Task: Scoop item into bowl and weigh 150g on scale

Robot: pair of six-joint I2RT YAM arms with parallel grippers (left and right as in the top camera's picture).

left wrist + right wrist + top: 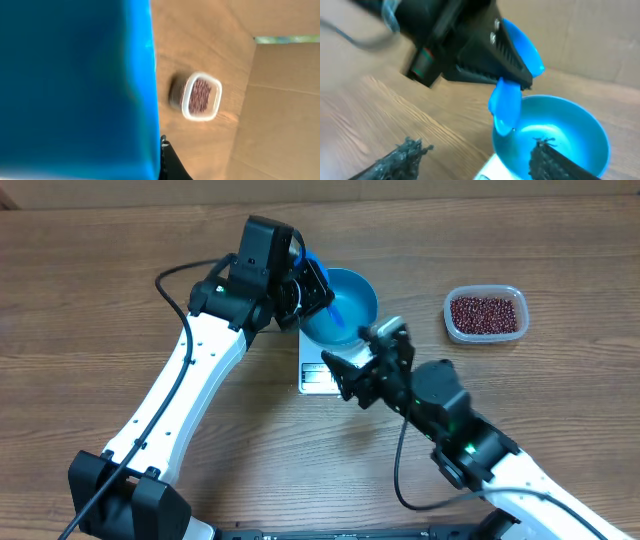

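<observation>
Small dark red-brown beans [486, 314]: all of them visible are in the clear rectangular plastic tub [447, 315], on the right arm's side, well apart from the round bright blue bowl [358, 298]. The bowl is seated on the small white square kitchen scale [312, 375] and its inside looks bare, no beans I can spot. Left gripper [312, 283] is clamped on the small blue plastic scoop [506, 102], which is held up in the air above the bowl; can't tell if the scoop carries anything. Right gripper [352, 350] has fingers spread wide with nothing between them, hovering at the bowl's near edge above the scale, one finger over the bowl, the other over the scale. My read: setup is done and scooping hasn't delivered anything, so the task is near its start. The next move calls for the right gripper to grasp the tub and bring it over toward the bowl, while the left arm keeps holding the scoop. The scale display is too small to read, and part of the scale is under the right gripper. The surface is a wood-grain table [120, 240], flat and uncluttered, with brown cardboard-like panels [280, 100] behind it.
</observation>
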